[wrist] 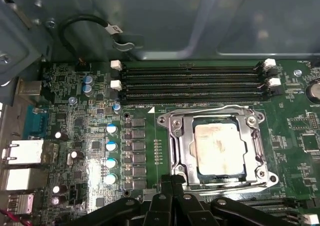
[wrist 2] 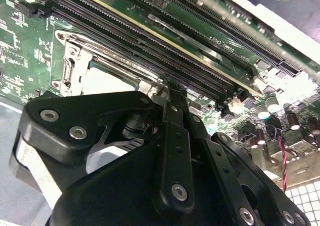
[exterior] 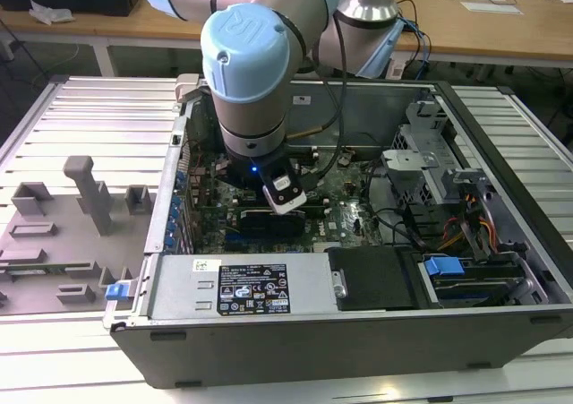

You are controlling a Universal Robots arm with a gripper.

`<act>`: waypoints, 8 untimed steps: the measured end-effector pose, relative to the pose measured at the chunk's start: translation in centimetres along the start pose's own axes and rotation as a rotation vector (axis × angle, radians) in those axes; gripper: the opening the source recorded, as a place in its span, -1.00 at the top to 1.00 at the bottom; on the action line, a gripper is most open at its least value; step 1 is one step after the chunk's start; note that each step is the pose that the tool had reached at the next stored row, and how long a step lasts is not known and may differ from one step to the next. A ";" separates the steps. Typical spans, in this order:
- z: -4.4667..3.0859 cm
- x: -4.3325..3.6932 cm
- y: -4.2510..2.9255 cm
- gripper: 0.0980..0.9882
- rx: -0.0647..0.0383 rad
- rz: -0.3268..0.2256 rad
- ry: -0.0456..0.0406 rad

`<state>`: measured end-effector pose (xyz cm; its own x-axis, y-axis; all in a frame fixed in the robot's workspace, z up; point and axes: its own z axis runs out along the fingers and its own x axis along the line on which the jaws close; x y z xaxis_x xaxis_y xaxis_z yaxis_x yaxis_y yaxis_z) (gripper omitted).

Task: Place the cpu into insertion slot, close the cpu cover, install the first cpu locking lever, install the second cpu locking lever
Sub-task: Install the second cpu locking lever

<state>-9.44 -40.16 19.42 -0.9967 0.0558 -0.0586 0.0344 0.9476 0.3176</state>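
The cpu (wrist: 219, 147), a pale silvery square, lies in the insertion slot (wrist: 264, 178) on the green board. The silver cpu cover (wrist: 181, 151) lies flat around it as a frame. A thin wire lever (wrist: 210, 109) runs along the frame's edge beside the memory slots. My gripper (wrist: 173, 180) is shut, its black fingertips pressed together at the corner of the socket frame with nothing seen between them. In the second wrist view the gripper (wrist 2: 164, 83) tip touches down next to the cover (wrist 2: 70, 70) and cpu (wrist 2: 107, 79). In the exterior view the arm (exterior: 251, 73) reaches down into the open computer case.
Long black memory slots (wrist: 192, 80) lie just beyond the socket. Blue-topped capacitors (wrist: 111, 146) and rear ports (wrist: 22, 156) sit to one side, and a black cable (wrist: 90, 23) loops by the case wall. A drive cage (exterior: 439, 180) and grey fixture blocks (exterior: 85, 193) flank the case.
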 end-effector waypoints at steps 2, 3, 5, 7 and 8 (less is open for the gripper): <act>0.04 0.02 0.02 0.98 0.001 0.000 0.0000; 0.05 0.03 0.04 0.98 0.004 0.000 -0.0002; 0.06 0.03 0.07 0.98 0.008 0.000 -0.0004; 0.01 0.03 0.08 0.98 0.011 -0.001 -0.0002; -0.09 0.01 0.12 0.98 0.011 -0.001 -0.0003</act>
<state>-9.45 -40.07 19.55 -0.9967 0.0553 -0.0591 0.0345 0.9510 0.3074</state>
